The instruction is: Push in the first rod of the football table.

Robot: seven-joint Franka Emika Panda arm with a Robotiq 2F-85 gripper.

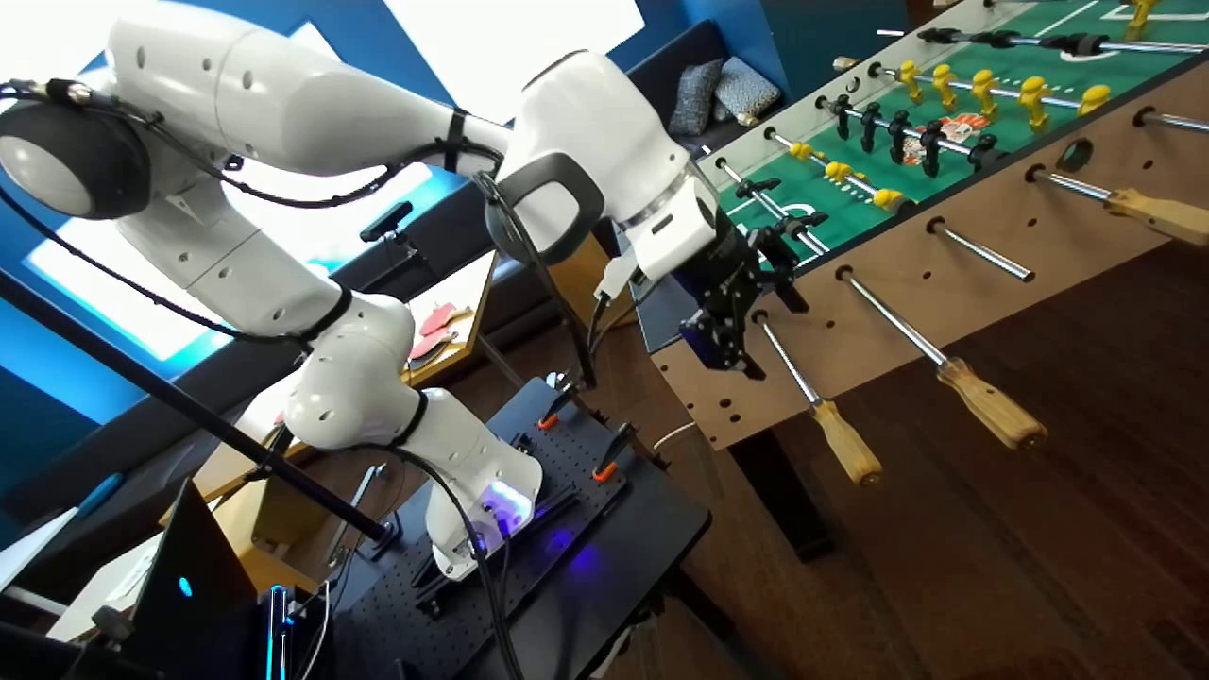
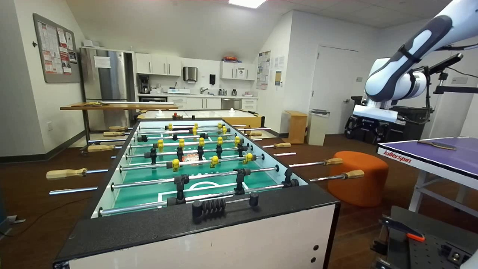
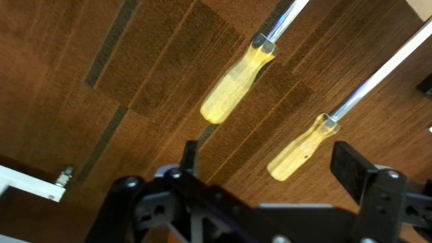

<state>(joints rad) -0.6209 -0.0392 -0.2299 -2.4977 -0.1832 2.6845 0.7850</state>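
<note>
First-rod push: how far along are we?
Done: none of the push, apparently; the first rod shows bare shaft between the football table's side and its handle. In hand: lining up, perhaps; the open claw hangs apart from that handle, empty. Left: likely bring it to the handle, then push the rod in.

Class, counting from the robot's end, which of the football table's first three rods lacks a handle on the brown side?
The third rod from that end: bare metal only; the first rod and second rod carry wooden handles.
</note>
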